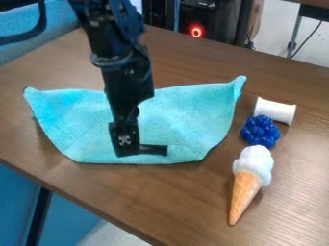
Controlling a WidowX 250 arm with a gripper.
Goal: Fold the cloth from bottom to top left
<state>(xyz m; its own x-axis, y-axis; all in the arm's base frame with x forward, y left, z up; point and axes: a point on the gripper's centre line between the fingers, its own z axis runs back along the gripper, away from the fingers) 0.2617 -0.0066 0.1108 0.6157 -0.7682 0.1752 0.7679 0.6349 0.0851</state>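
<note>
We see a wide turquoise fabric cloth (186, 117), upper corners pointed; a black gripper (146, 150) hangs over its lower part; it is open, not gripping.

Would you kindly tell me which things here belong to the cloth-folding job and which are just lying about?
For the job: turquoise cloth; black gripper, at the cloth.
Just lying about: white spool; knobbly blue toy; toy ice cream cone.
</note>
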